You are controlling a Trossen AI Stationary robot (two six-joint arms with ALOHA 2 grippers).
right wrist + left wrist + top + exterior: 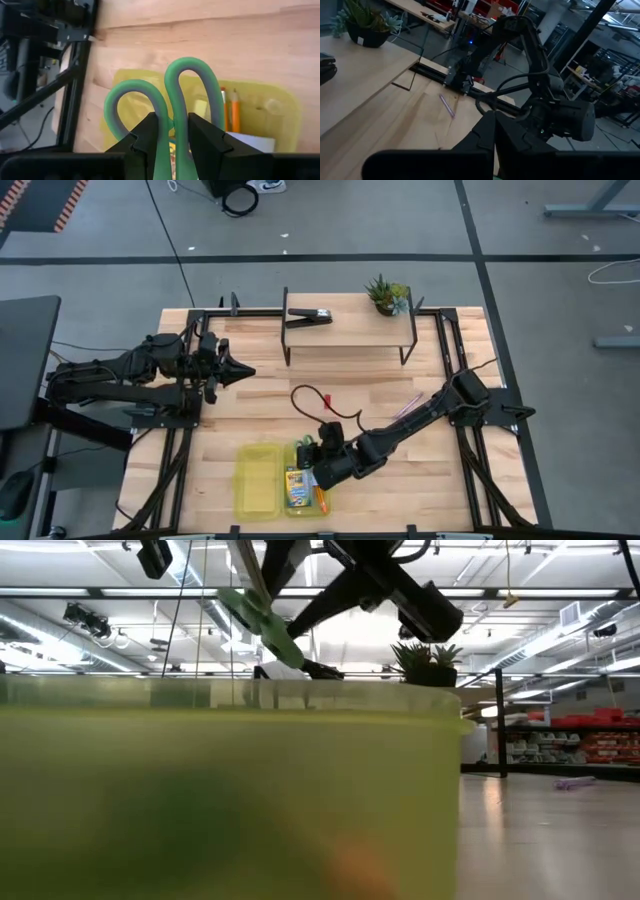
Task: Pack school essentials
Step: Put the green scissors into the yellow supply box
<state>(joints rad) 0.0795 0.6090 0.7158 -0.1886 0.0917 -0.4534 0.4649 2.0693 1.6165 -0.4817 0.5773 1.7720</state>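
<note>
Green-handled scissors (172, 107), pinched by the right hand (174, 137), hang over the yellow box (280, 107) for packing; left hand (238, 370) pressed together, parked aside.

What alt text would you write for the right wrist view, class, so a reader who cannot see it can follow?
The right gripper is shut on the green-handled scissors, holding them by both handles above an open yellow container on the wooden table. Two orange pencils lie inside the container.
</note>
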